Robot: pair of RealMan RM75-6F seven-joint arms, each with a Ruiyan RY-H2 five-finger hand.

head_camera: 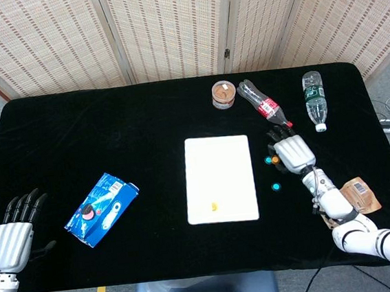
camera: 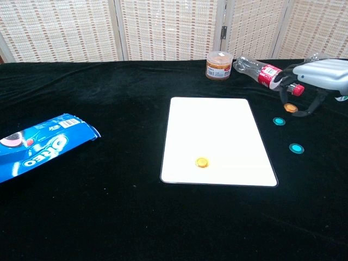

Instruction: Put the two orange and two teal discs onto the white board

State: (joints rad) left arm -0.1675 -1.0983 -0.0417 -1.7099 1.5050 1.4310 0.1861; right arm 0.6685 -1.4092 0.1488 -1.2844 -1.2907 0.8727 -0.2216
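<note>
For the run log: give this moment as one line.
right hand: carrying orange disc | board: one orange disc | teal discs: on table | left hand: idle

Black-draped tabletop and what rests on it

A white board lies at centre; two teal discs sit just right of it. A blue Oreo pack lies well to the left. Along the far edge are a small brown jar, a red-labelled bottle on its side and a green-labelled bottle.
</note>
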